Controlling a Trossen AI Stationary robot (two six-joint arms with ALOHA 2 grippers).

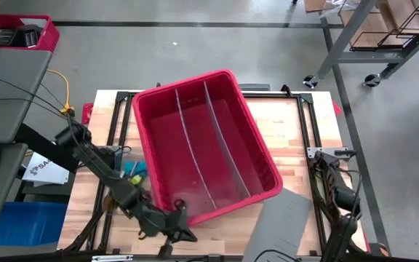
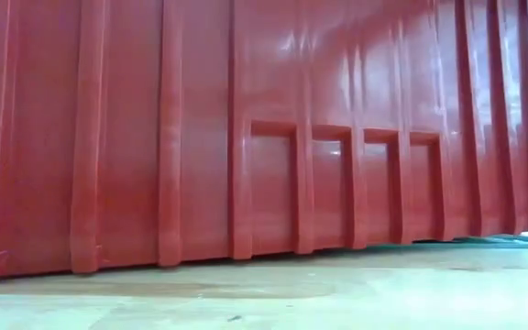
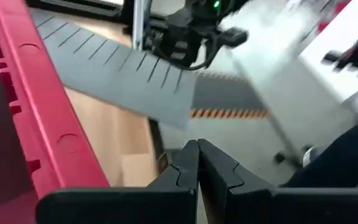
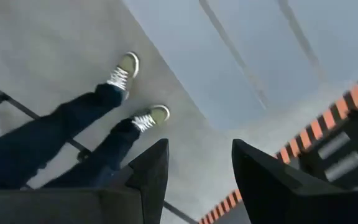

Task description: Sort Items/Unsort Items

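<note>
Small green and blue items (image 1: 134, 169) lie on the surface (image 1: 289, 138) just left of the red bin (image 1: 202, 142). Left end effector (image 1: 182, 231), fingers pressed together and empty, sits at the bin's near corner. Right end effector (image 4: 199, 177), jaws apart and empty, hangs over the floor near a person's legs (image 4: 73, 137).

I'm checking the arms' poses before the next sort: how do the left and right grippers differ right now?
The left gripper has its dark fingers pressed shut, while the right gripper has its fingers spread open with nothing between them. The left gripper sits at the near corner of the large red plastic bin; the right gripper hangs at the table's right side, pointing at the floor, where a person's legs and shoes show. Both are dark, two-fingered and empty.
</note>
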